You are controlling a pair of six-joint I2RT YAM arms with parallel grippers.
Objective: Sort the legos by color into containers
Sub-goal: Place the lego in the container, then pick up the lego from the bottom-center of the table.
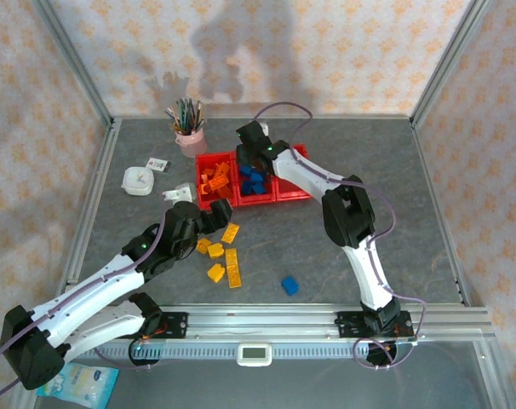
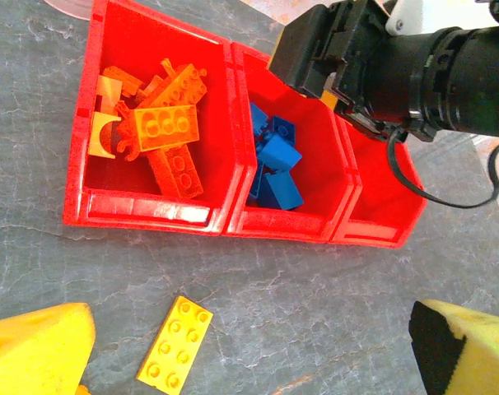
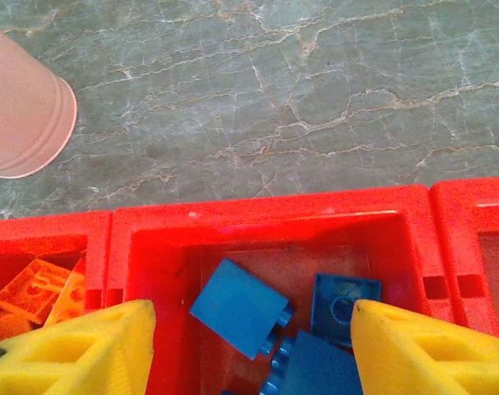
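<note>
Right fingers (image 3: 431,350) apart over blue legos (image 3: 241,309); overhead, likely blue stray (image 1: 289,285)

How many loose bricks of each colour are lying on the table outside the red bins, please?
Yellow bricks: 6 in view
Blue brick: 1
Total: 7
</note>
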